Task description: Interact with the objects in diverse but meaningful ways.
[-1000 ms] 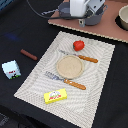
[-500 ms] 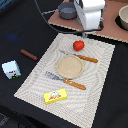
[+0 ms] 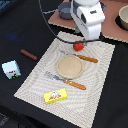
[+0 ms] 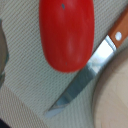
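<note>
Your gripper is wide open and holds nothing, and the wrist view shows a blurred grey edge at one side. Your arm (image 3: 89, 17) stands nearly upright over the far end of the pale woven placemat (image 3: 35, 80), its wrist pointing straight down right above the red tomato (image 3: 78, 46). Taking the tan round plate (image 3: 69, 66) as the clock centre in the exterior view, the tomato sits at about 1 o'clock, just beside the blade end of the wooden-handled knife (image 3: 82, 57), which lies along the plate's 12 to 2 o'clock edge. In the wrist view the tomato (image 4: 66, 31) fills much of the frame, smooth and glossy red with a tiny dark speck near one end, resting on the mat with the steel knife blade (image 4: 80, 85) close alongside. The wooden-handled fork (image 3: 67, 81) lies at about 6 o'clock, the yellow butter box (image 3: 55, 95) at 7 o'clock near the mat's edge, the milk carton (image 3: 11, 69) at 9 o'clock on the black table (image 3: 12, 20), the brown sausage stick (image 3: 28, 54) at 10 o'clock, and the grey pot (image 3: 65, 10) at 12 o'clock behind the arm
</note>
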{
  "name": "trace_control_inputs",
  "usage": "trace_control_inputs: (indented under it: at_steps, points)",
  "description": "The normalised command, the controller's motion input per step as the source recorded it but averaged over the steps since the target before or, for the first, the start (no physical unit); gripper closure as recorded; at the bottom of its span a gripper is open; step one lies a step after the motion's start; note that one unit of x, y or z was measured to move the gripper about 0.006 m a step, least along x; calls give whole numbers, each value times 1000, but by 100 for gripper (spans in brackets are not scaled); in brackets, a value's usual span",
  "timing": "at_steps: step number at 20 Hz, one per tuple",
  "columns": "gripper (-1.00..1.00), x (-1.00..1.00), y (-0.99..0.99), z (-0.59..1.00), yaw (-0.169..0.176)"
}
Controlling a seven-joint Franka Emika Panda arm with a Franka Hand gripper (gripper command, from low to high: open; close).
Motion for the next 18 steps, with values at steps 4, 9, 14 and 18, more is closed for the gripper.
trace_control_inputs:
  at_steps: [4, 9, 14, 18]
  points:
    - [-100, 2, 23, -489, 53]
    - [100, 106, 170, -186, 35]
    - [100, 426, 263, 250, 0]
    - [100, 404, 251, 252, 0]
